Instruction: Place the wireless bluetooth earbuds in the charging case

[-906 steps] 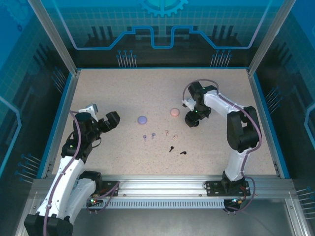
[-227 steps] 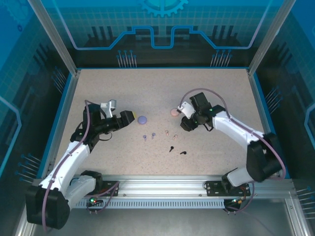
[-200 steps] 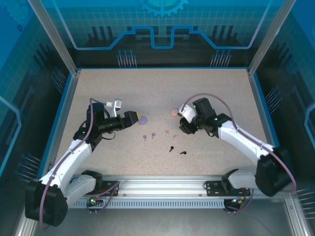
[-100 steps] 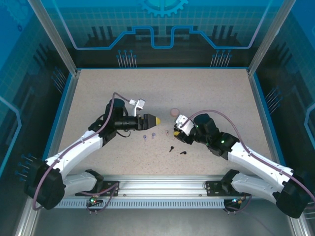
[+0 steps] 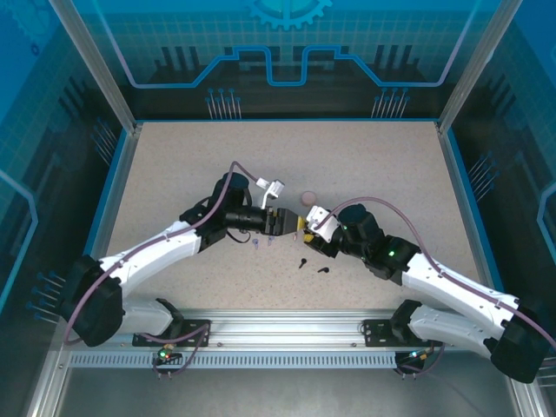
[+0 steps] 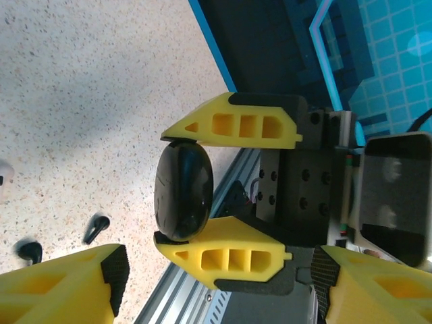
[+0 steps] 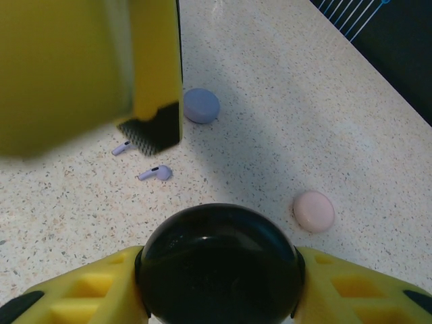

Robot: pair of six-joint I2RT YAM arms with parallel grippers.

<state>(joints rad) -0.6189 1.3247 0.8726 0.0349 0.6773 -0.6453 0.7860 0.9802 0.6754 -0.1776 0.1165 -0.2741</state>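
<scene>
my right gripper point(image 7: 219, 291) is clenched edge to edge on the smooth black case point(image 6: 183, 190). my left gripper point(image 5: 282, 221), spread and empty, has swung in from the left to just beside it. the earbuds point(image 7: 155, 173) lie loose on the table point(image 7: 283, 101), probably light, hard and slick, so i'd pinch one by its stem.

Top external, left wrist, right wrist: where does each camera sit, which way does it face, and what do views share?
Top external: above and behind the bases, looking down on the table; both arms, left gripper and right gripper show.
Left wrist: on the left arm, facing the right gripper's black case; own yellow fingertips at the bottom.
Right wrist: on the right arm, looking down past that case at the lilac case and pink case; own fingers flank it.
Shared: both wrist views see the black case.
</scene>
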